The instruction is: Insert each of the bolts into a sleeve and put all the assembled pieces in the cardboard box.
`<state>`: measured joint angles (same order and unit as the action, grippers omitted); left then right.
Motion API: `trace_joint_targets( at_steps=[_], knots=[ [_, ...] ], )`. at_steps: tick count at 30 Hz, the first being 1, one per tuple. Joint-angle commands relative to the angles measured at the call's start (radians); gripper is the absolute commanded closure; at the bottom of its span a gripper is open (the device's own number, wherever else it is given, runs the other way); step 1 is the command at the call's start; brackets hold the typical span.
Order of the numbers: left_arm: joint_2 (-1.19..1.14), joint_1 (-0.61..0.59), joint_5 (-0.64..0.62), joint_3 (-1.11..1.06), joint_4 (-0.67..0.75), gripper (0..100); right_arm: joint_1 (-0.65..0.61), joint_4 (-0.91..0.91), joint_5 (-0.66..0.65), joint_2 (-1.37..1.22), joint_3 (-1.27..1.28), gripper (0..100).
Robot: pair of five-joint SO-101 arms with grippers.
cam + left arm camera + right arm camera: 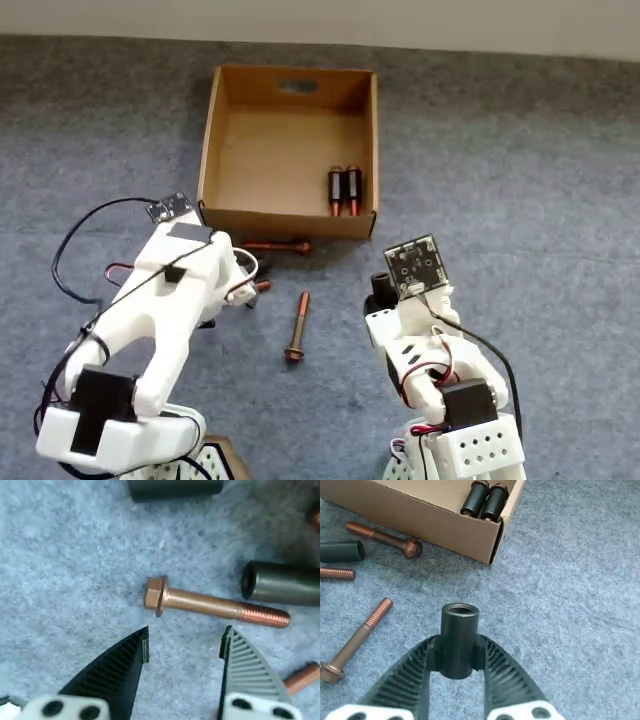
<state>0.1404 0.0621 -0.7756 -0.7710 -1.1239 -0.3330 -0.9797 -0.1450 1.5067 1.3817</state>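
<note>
My left gripper (186, 641) hangs open just above the carpet, close to a copper bolt (210, 604) that lies flat beyond its fingertips. Two black sleeves (282, 582) (175, 487) lie near that bolt. My right gripper (457, 651) is shut on a black sleeve (460, 625), held with its bore facing up. In the high view this sleeve (379, 288) sits in front of the box (212, 150). Two assembled pieces (343, 190) lie in the box's near right corner.
One loose bolt (297, 325) lies on the carpet between the arms. Another bolt (275, 245) rests along the box's front wall. A threaded bolt end (302, 677) shows beside my left gripper. The grey carpet to the right of the box is bare.
</note>
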Motion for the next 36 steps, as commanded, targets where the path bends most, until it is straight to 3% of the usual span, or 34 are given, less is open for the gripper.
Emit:
trace_joint_targets(
  at_steps=[1, 12, 18, 21, 26, 29, 36],
  knots=[
    [-0.010, -0.027, -0.011, 0.039, 0.064, 76, -0.004, -0.004, 0.005, 0.012, -0.012, 99.2],
    [-0.002, -0.058, -0.009, 0.048, 0.075, 76, -0.004, -0.004, 0.005, 0.012, -0.012, 99.2],
    [0.148, -0.051, -0.008, 0.047, 0.017, 76, -0.004, -0.002, 0.005, 0.012, -0.012, 99.2],
    [0.196, -0.056, -0.009, -0.002, 0.054, 76, -0.004, -0.002, 0.005, 0.012, -0.012, 99.2],
    [0.134, -0.058, -0.015, -0.050, 0.161, 76, -0.004, -0.002, 0.005, 0.012, -0.013, 99.2],
    [0.068, -0.087, -0.077, -0.022, 0.166, 75, -0.004, -0.002, 0.005, 0.012, -0.013, 99.2],
    [-0.054, -0.124, -0.083, 0.018, 0.163, 76, -0.004, -0.002, 0.003, 0.012, -0.015, 99.2]
  ],
)
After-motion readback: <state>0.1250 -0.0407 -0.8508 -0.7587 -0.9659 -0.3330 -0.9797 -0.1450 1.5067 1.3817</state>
